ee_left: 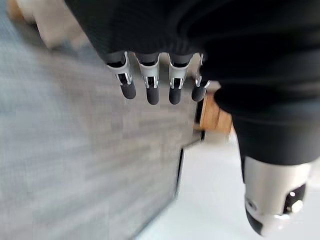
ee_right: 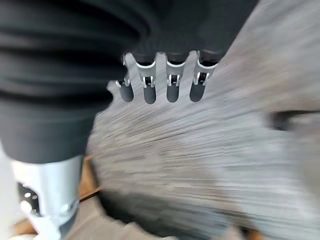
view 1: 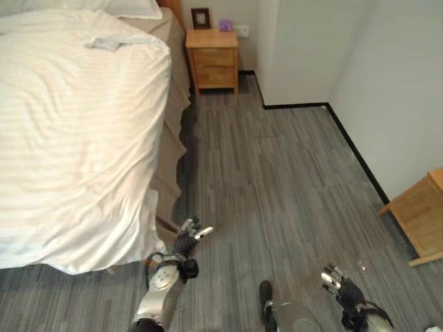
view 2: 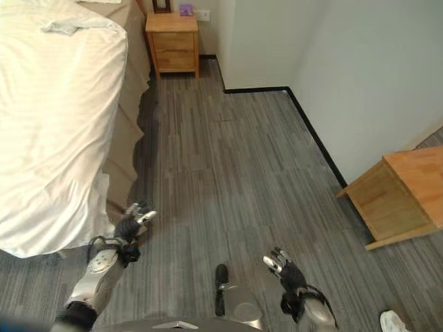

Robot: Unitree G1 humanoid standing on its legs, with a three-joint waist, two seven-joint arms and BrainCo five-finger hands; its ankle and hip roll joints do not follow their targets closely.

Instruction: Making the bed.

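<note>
The right hand [view 2: 291,275] hangs low over the grey plank floor [view 1: 277,173], fingers relaxed and holding nothing. The left hand [view 1: 187,238], fingers loosely spread and empty, is just beside the bed's near corner, where the white striped duvet [view 1: 76,131] overhangs the tan bed skirt [view 1: 173,145]. Farther off stands a wooden nightstand [view 1: 213,59]
</note>
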